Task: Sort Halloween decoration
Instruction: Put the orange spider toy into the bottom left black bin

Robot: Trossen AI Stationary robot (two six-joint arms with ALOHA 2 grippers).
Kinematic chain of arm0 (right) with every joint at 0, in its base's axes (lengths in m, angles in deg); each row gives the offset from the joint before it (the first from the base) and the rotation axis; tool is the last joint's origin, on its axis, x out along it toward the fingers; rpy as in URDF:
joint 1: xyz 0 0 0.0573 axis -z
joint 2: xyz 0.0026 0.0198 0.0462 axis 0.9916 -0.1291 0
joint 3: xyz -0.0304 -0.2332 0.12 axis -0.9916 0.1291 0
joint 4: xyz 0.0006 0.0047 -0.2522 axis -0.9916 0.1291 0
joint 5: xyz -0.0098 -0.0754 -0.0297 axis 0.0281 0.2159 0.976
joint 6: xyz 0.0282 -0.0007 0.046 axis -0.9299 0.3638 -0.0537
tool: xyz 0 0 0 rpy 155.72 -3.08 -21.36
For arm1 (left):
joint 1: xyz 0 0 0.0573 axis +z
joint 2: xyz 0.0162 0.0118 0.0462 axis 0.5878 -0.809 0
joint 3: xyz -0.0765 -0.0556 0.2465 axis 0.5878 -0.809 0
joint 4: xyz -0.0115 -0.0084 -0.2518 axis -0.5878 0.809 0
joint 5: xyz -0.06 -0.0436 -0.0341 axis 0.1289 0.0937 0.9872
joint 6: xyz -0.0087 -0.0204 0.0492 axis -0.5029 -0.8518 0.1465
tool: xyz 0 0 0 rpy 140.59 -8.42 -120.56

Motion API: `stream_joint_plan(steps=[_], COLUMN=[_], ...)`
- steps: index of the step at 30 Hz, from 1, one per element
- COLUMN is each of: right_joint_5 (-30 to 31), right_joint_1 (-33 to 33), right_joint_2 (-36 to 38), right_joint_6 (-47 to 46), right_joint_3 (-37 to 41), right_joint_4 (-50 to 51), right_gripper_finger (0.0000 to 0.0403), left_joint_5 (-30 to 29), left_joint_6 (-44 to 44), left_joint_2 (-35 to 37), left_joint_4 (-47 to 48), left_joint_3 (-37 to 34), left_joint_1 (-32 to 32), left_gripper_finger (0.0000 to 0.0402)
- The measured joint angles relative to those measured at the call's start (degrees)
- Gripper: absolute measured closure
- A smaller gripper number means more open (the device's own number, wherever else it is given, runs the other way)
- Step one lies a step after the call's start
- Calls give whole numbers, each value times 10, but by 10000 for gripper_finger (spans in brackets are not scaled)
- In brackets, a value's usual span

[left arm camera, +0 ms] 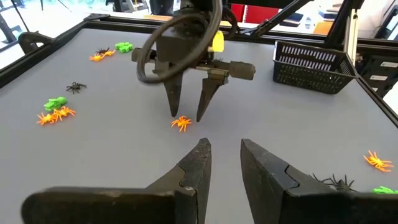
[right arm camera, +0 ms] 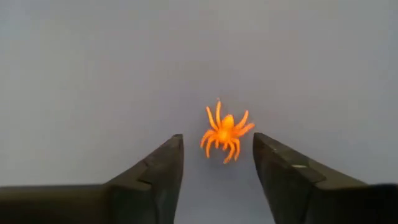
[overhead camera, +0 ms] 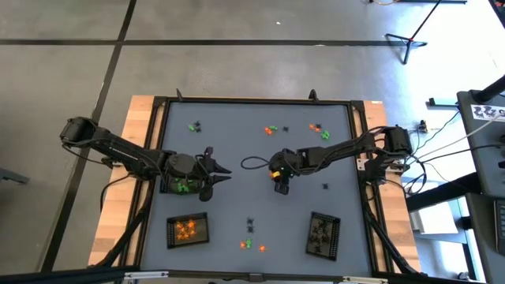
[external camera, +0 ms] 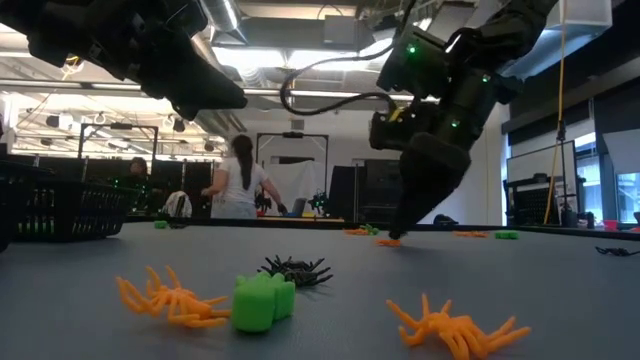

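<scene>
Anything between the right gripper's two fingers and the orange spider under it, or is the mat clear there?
Nothing. In the right wrist view the small orange plastic spider lies on bare grey mat, just ahead of the open right gripper, untouched.

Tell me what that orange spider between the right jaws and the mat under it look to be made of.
Orange spider: likely moulded plastic or soft rubber, judging by its uniform bright colour, slight gloss and thick rounded legs. Mat: smooth matte grey sheet with no weave showing, possibly vinyl or rubber; the look cannot settle which.
</scene>
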Motion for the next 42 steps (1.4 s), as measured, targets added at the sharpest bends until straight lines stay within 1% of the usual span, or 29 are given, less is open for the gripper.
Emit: stream_joint_plan(steps=[4,8,11,18,21,24,28,31,33,35,40,42], right_joint_5=[9,11,23,24,24,16,9,19,29,37,43,52], right_joint_1=[0,0,0,0,-1,-1,-1,-1,-1,-1,-2,-2], right_joint_2=[0,0,0,-5,-12,-24,-40,-46,-47,-47,-49,-48], right_joint_6=[-7,-7,-7,-5,-4,3,5,5,5,5,6,7], right_joint_3=[0,0,0,0,-1,-3,-3,-2,-2,-2,-2,-1], right_joint_4=[6,30,40,29,23,19,9,-1,-2,-3,-8,-10], right_gripper_finger=[189,194,217,301,328,336,322,313,315,329,392,395], left_joint_5=[0,0,0,0,0,0,0,0,0,0,0,0], left_joint_6=[0,0,0,0,0,0,0,0,0,0,0,0], left_joint_2=[0,0,0,0,0,0,0,0,0,0,0,0], left_joint_4=[0,0,0,0,0,3,3,4,4,4,4,4], left_joint_3=[0,0,0,0,0,0,0,0,0,0,0,0], left_joint_1=[0,0,-2,-3,-3,-4,-5,-5,-5,-5,-5,-5], left_gripper_finger=[322,322,322,322,322,322,322,322,322,322,322,322])
